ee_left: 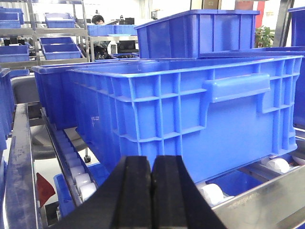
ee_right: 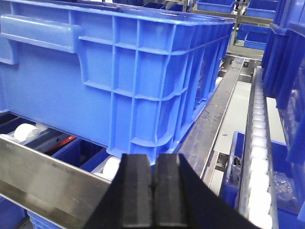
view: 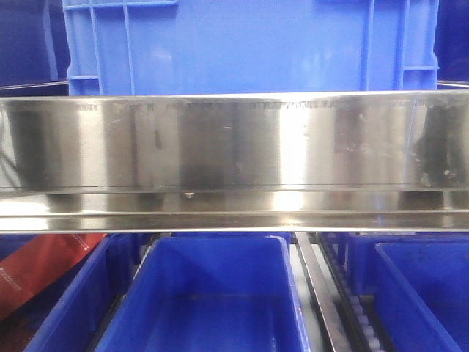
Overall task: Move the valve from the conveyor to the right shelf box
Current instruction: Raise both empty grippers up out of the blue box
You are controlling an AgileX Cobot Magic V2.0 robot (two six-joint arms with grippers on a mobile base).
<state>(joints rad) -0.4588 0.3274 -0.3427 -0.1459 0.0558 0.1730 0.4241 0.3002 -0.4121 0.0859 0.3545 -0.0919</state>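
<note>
Both grippers faced a blue crate with nothing in them. The left gripper (ee_left: 151, 191) had its black pads pressed flat together, no gap, no object between. The right gripper (ee_right: 153, 191) was the same: pads touching, nothing held.

No valve showed in any view. So the task's part was out of sight; I could not tell where it lay.

Straight ahead of the left gripper and above it stood a big blue crate (ee_left: 190, 109) on white rollers (ee_left: 209, 193). Ahead of the right gripper, the same kind of blue crate (ee_right: 109, 76) sat up and to its left, with a steel rail (ee_right: 43, 176) crossing just in front and below. A roller track (ee_right: 259, 143) ran off to the right of that gripper.

In the front view, the shelf rail (view: 234, 147) filled the middle, with an open blue bin (view: 212, 293) below it.

Risks, as judged:
- With no valve gripped, any drop motion into a box would place nothing. The pick seemed not done, or the part was lost.
- Both grippers sat close to the rail and crate wall. A forward push could hit the rail or shove the crate along its rollers.
- The mirror-like rail could confuse depth reading.
- Several blue bins looked alike, so the wrong-box risk was real.
</note>
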